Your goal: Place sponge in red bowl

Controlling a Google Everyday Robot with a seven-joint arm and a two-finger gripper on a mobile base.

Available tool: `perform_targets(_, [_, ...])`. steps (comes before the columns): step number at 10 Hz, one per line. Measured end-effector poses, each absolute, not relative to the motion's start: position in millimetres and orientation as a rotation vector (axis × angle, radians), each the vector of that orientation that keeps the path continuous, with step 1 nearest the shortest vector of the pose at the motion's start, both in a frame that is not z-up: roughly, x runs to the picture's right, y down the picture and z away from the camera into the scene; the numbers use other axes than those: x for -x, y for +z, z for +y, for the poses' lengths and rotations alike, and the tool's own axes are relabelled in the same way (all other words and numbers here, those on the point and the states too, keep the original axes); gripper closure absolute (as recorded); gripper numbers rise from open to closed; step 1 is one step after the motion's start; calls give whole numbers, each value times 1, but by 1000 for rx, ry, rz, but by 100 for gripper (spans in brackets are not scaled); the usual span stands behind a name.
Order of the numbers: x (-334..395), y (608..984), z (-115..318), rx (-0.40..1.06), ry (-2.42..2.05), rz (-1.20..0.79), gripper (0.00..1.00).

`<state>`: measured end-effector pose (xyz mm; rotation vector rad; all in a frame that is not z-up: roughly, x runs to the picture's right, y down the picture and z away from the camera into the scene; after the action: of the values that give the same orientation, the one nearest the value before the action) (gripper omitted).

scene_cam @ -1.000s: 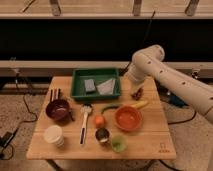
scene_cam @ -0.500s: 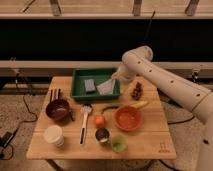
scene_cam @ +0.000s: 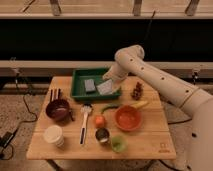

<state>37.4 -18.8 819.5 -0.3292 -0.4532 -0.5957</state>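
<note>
The sponge (scene_cam: 89, 85), a small grey-blue block, lies in the left half of the green tray (scene_cam: 77, 89) at the table's back. The red bowl (scene_cam: 127, 118), bright orange-red and shallow, stands right of centre towards the front, and I see nothing in it. My gripper (scene_cam: 112, 76) hangs at the end of the white arm that reaches in from the right. It is over the tray's right side, well above a pale folded cloth (scene_cam: 106, 88) and a little right of the sponge.
A maroon bowl (scene_cam: 58, 110) and dark chopsticks (scene_cam: 54, 94) are at the left. A paper cup (scene_cam: 53, 135), white brush (scene_cam: 85, 122), orange (scene_cam: 99, 120), metal cup (scene_cam: 102, 135) and green cup (scene_cam: 118, 144) stand in front. Grapes (scene_cam: 137, 91) and a banana (scene_cam: 140, 104) lie right.
The arm has swung left from the table's right side, and the gripper has come over the green tray's right part, closer to the cloth and sponge. The objects have not moved.
</note>
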Motion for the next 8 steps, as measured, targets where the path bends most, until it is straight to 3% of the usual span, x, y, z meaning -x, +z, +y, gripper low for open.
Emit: perform_targets(8, [-49,830,-23,320,-599,-441,35])
